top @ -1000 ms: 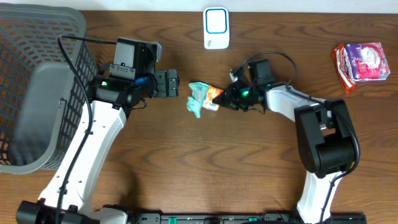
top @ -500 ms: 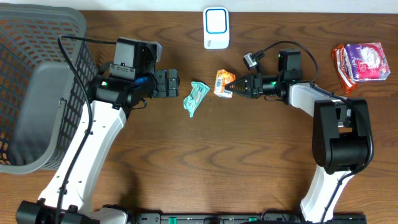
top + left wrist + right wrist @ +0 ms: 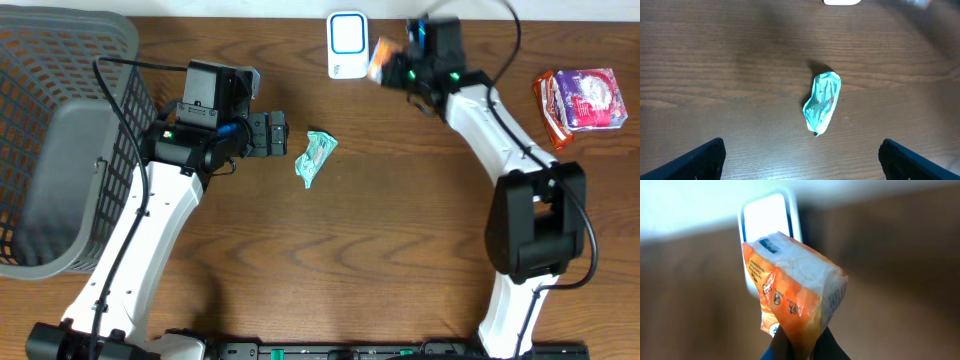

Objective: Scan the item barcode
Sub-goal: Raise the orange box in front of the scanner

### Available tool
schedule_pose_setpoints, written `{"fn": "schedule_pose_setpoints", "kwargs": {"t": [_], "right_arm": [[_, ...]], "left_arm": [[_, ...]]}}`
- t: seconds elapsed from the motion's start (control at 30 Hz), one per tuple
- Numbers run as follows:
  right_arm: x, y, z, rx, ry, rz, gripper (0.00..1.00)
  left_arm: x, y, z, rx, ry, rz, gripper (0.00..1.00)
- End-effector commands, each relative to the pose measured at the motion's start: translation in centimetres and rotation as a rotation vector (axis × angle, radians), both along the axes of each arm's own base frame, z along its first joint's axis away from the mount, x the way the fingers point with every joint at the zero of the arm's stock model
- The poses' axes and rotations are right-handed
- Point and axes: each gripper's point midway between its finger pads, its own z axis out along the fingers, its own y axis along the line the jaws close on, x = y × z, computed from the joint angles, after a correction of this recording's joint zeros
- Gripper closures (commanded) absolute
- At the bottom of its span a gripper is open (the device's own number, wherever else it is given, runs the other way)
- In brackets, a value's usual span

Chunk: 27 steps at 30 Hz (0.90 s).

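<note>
Wide wooden table [image 3: 330, 260] under the overhead camera, and the biggest thing on it is the grey mesh basket [image 3: 70, 20], filling the 10 o'clock corner. The left arm reaches up from 7 o'clock, and its left gripper [image 3: 280, 134] points toward 3 o'clock with the pincer spread wide and nothing in it. In its wrist view the two dark fingers [image 3: 695, 162] sit in the bottom corners, well apart.

The right arm stretches from 5 o'clock all the way up to the far edge. Over at 2 o'clock lies a bundle of red and purple packs [image 3: 582, 103], close beside the right arm. At 12 o'clock lies the white scanner [image 3: 348, 45] with its blue-edged face.

Just off centre, a crumpled teal packet [image 3: 316, 157] lies flat on the wood near the left gripper's 4 o'clock, not touching it.

And here's the item: the orange packet [image 3: 378, 58] is pinched tight in the right gripper [image 3: 392, 70], just at the scanner's 3 o'clock side. From the right wrist, the packet [image 3: 795, 285] stands tilted in front of the scanner [image 3: 765, 217]. I can't tell whether they touch.
</note>
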Motion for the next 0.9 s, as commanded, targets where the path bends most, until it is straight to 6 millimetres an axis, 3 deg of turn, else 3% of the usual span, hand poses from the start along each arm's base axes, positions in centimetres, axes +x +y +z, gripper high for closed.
{"fn": "schedule_pose_setpoints", "kwargs": {"t": [0.0,0.1,0.3,0.4,0.6,0.63,0.67,0.73,0.77,0.8,0.83,0.87], "right_arm": [[3.2,-1.1,6.3,-0.373,-0.251,-0.108,0.99],[4.9,0.7,7.5,-0.389,-0.320,-0.076,0.99],[8.3,2.5,3.0,-0.542,-0.326,0.020,0.99],[8.7,3.4,1.5,-0.691,-0.340,0.125,0.99],[8.1,3.6,0.5,-0.721,-0.298,0.154,0.99],[8.0,2.2,0.3,-0.730,-0.266,0.083,0.99],[7.9,-0.6,0.3,-0.733,-0.220,-0.037,0.99],[7.7,-3.9,-0.1,-0.752,-0.164,-0.120,0.99],[7.3,-7.0,-0.5,-0.783,-0.107,-0.178,0.99],[7.0,-8.5,-0.7,-0.805,-0.075,-0.199,0.99],[5.9,-12.9,-1.4,-0.884,0.018,-0.272,0.99],[5.3,-14.8,-1.6,-0.921,0.060,-0.306,0.99]], "left_arm": [[0.1,0.2,0.1,0.007,-0.005,0.002,0.02],[0.1,0.2,0.1,0.007,-0.005,0.002,0.02],[0.1,0.2,0.1,0.007,-0.005,0.002,0.02],[0.1,0.2,0.1,0.007,-0.005,0.002,0.03],[0.1,0.2,0.1,0.007,-0.005,0.002,0.02],[0.1,0.2,0.1,0.007,-0.005,0.002,0.02],[0.1,0.2,0.1,0.007,-0.005,0.002,0.02],[0.1,0.2,0.1,0.007,-0.005,0.002,0.02],[0.1,0.2,0.1,0.007,-0.005,0.002,0.02],[0.1,0.2,0.1,0.007,-0.005,0.002,0.02],[0.1,0.2,0.1,0.007,-0.005,0.002,0.02],[0.1,0.2,0.1,0.007,-0.005,0.002,0.02]]}}
